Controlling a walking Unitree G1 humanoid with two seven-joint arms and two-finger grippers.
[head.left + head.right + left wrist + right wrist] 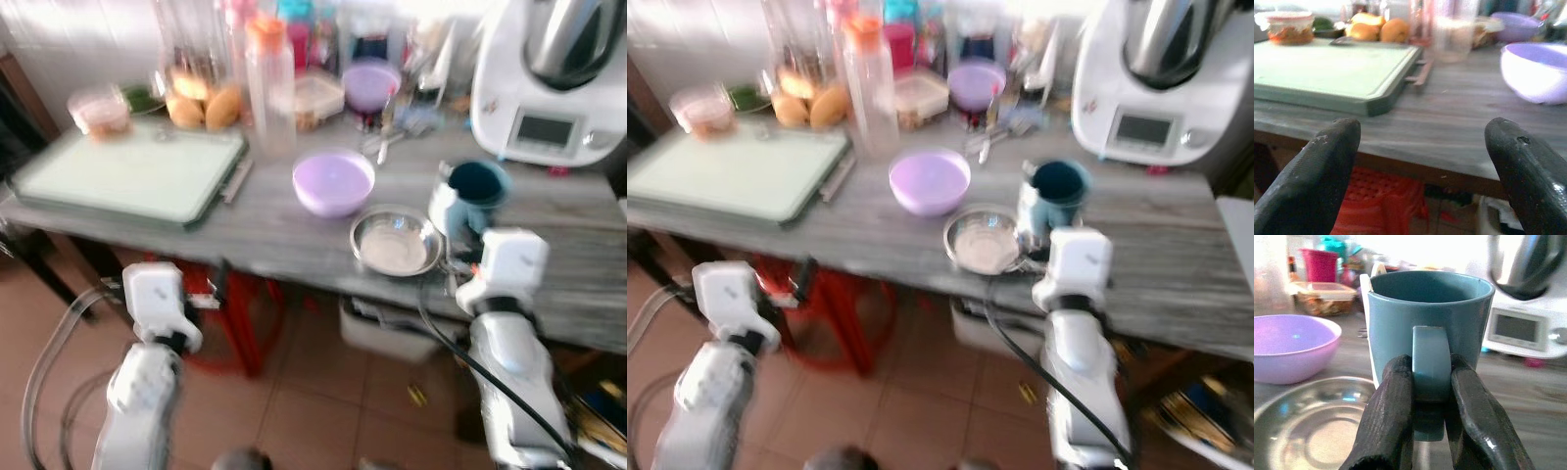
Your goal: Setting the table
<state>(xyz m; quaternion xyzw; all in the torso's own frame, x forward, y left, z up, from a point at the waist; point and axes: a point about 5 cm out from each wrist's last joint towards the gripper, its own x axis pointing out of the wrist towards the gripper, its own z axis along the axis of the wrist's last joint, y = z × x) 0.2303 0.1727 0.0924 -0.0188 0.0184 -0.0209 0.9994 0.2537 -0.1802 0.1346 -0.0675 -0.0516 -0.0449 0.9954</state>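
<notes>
A teal mug (1430, 328) is held up above the grey wooden table (294, 235), and my right gripper (1430, 382) is shut on its handle. Right beside the mug lies a shallow steel dish (395, 242). A lilac bowl (333, 182) sits further in on the table. My left gripper (1422, 147) is open and empty, held low at the table's front edge, in front of a pale green cutting board (1332, 66).
The back of the table is crowded: a clear bottle with an orange cap (269, 83), mangoes, food containers (318, 96), a second purple bowl (370, 83) and a white kitchen machine (549, 88). A red stool (245, 313) stands under the table.
</notes>
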